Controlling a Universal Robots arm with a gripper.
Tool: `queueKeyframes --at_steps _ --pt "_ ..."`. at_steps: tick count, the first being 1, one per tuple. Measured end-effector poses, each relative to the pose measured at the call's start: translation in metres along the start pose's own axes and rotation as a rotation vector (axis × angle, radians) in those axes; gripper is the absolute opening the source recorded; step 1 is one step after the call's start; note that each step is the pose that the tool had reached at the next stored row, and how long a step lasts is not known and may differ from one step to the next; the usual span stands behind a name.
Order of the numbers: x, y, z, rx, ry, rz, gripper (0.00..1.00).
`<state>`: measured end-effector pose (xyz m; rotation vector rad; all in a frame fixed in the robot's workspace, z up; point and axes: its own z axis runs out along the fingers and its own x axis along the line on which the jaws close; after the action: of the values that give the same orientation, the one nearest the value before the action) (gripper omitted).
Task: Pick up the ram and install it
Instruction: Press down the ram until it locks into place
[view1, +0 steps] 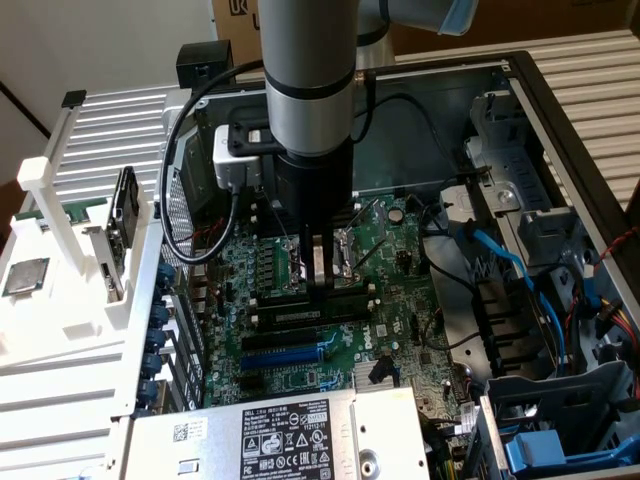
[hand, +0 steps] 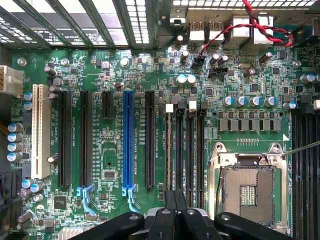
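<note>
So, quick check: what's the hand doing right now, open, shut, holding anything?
Hand: shut, down at the motherboard slots; whether it grips the ram cannot be told.

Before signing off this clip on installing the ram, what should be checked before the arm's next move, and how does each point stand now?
1. Gripper shut: ok, fingers together.
2. Ram held between the fingers: cannot tell, no board edge shows there in the wrist view.
3. Gripper low over the memory slots: ok, it stands just above them beside the processor socket.
4. Ram seated in a slot: cannot tell.
5. Processor socket free of stray parts: ok, bare contacts show.
6. Black cable off the slots: ok, it loops toward the exterior view's left.
</note>
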<state>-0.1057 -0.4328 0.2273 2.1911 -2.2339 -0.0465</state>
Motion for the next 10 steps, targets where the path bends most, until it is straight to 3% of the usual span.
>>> queueKeyframes --at_steps 10 --pt "-0.0001 0.0006 -0.0007 0.0006 -0.0012 0.0 0.1"
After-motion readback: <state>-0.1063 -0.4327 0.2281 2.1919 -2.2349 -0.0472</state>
